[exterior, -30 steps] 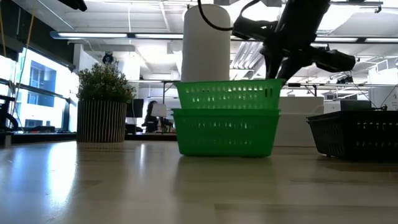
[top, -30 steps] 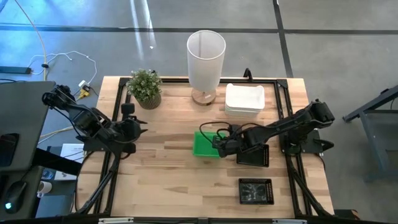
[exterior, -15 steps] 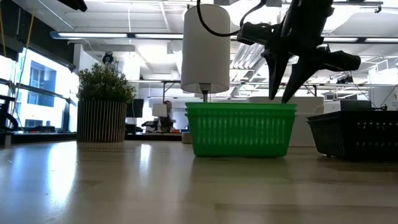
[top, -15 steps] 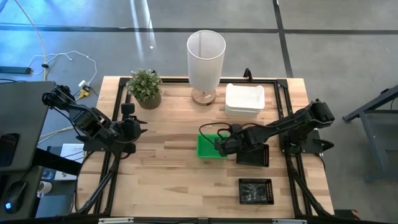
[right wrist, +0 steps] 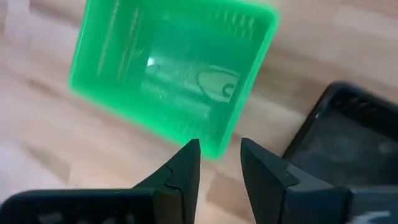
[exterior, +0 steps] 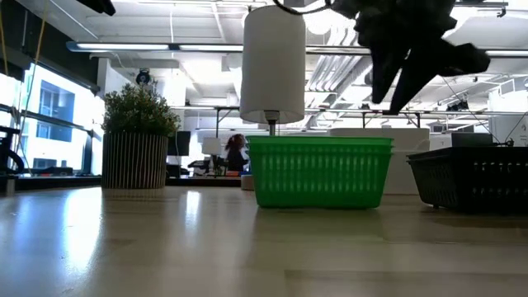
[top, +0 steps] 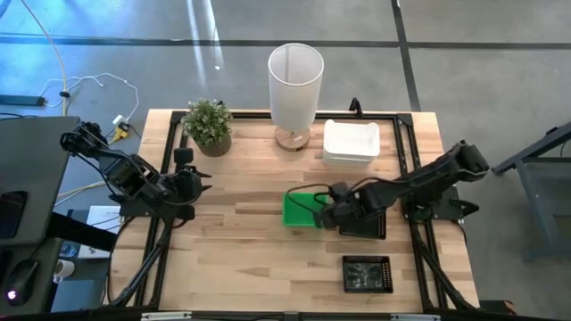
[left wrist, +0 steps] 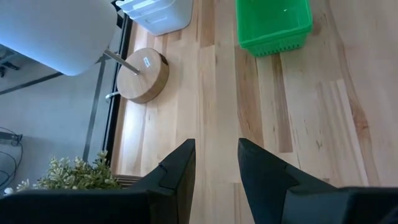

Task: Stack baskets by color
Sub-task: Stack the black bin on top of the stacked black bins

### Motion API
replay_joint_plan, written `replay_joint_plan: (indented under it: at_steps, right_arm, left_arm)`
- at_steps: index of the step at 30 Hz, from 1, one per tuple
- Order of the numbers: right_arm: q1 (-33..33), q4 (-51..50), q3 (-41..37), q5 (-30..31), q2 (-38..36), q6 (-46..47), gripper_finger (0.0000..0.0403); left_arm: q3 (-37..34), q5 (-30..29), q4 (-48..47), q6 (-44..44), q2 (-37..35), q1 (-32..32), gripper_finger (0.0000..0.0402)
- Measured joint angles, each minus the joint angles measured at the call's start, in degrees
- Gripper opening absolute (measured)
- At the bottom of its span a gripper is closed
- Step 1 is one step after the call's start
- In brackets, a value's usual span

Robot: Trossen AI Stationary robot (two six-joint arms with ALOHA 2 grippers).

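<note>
The green baskets (top: 300,209) (exterior: 320,172) sit nested into one another at the table's middle, the lowest with its bottom on the wood. My right gripper (top: 325,214) (right wrist: 221,163) hangs open above the stack's right rim, clear of it (exterior: 389,102). A black basket (top: 366,223) (right wrist: 336,130) stands just right of the green ones, under my right arm. Another black basket (top: 367,274) stands near the front edge. The white baskets (top: 351,143) are stacked at the far right. My left gripper (top: 194,183) (left wrist: 216,168) waits open at the table's left, holding nothing.
A tall white cylindrical lamp (top: 294,82) on a round wooden foot (left wrist: 143,74) stands at the far edge, with a potted plant (top: 209,126) to its left. Bare wood lies in front of the green stack and to its left.
My right gripper held the upper green basket by its right rim, partly sunk in the lower one. It opened and let go, and the basket dropped fully into the one below. The gripper then rose and rolled about its own axis.
</note>
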Motion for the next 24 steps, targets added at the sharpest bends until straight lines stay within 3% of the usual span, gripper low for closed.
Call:
replay_joint_plan:
  at_steps: [8, 17, 24]
  right_arm:
    - [4.14, 3.54, 0.04, -7.4, -0.66, -11.12, 0.0103]
    - [10.2, 5.52, 0.04, -9.16, -0.66, -19.78, 0.0103]
    - [14.38, 2.7, 0.04, -17.12, -0.66, -24.54, 0.0103]
  left_arm:
    - [0.0, 1.37, 0.0, -7.09, 0.02, 0.02, 0.0107]
    - [0.0, 1.93, 0.0, -16.88, 0.0, 0.02, 0.0107]
    - [0.0, 4.96, 0.01, -24.14, 0.0, 0.0, 0.0107]
